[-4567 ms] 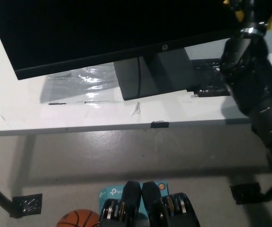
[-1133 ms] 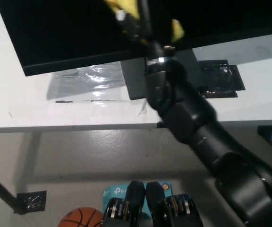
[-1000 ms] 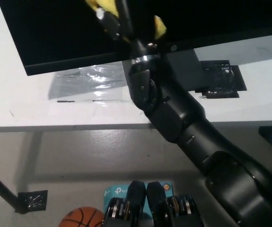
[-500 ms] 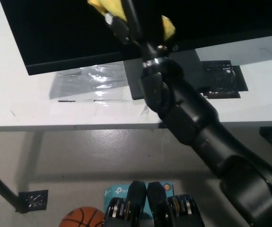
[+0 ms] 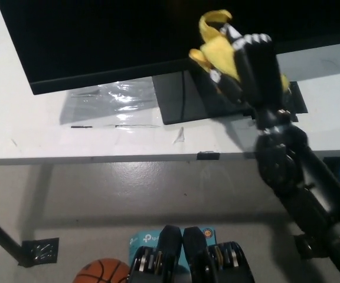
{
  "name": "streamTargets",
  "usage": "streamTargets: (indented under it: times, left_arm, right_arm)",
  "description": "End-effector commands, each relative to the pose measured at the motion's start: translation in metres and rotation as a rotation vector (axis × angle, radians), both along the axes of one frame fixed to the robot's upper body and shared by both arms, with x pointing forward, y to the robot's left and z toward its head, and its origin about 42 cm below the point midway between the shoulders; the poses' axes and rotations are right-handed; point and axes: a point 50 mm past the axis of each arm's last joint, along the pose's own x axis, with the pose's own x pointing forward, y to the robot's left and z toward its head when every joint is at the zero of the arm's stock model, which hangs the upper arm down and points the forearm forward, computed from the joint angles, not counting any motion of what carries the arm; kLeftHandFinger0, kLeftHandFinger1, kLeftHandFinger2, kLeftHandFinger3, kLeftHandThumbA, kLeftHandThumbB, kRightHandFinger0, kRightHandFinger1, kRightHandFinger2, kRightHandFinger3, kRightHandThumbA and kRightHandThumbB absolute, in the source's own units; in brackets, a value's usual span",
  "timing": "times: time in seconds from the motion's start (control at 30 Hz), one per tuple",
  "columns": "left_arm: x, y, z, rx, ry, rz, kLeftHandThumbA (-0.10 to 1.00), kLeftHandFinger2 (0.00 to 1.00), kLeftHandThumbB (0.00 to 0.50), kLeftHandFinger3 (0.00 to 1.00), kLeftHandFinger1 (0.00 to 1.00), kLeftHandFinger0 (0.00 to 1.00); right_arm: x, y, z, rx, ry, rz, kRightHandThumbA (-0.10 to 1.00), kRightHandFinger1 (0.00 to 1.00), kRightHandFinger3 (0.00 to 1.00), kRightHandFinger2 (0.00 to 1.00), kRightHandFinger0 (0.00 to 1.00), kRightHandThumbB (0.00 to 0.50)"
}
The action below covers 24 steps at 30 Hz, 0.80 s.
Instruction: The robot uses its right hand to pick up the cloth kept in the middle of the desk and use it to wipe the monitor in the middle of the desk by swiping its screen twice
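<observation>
White flat table [image 5: 34, 144] across the upper half, grey floor below its front edge. Large black flat-screen monitor [image 5: 99, 35] tilted over the table, its dark grey rectangular stand [image 5: 179, 103] resting on the surface near the middle. Clear crinkled plastic sheet [image 5: 108, 100] lying on the table just left of the stand. Black right robot hand [image 5: 244, 59] raised in front of the monitor's lower edge, right of the stand, fingers clenched around a bunched yellow cloth [image 5: 217, 50]. Cloth off the table, sticking out above and to the left of the robot hand, against the bottom of the screen. Orange basketball [image 5: 102, 272] on the floor at lower left.
</observation>
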Motion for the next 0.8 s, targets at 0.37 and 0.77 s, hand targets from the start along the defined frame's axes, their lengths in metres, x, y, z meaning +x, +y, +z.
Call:
streamTargets:
  times: [0.37,0.77]
  left_arm:
    - [-0.004,0.007,0.009,-0.001,-0.041,0.013,0.08,0.90,0.050,1.00,0.84,0.83]
    - [-0.002,0.013,0.016,0.006,-0.055,0.035,0.07,0.89,0.052,1.00,0.84,0.82]
  right_arm:
    - [0.033,-0.073,-0.030,-0.155,0.132,-0.176,-0.10,0.00,0.71,0.00,0.00,0.000]
    - [0.068,-0.114,-0.059,-0.277,0.338,-0.330,-0.10,0.01,0.70,0.05,0.00,0.031]
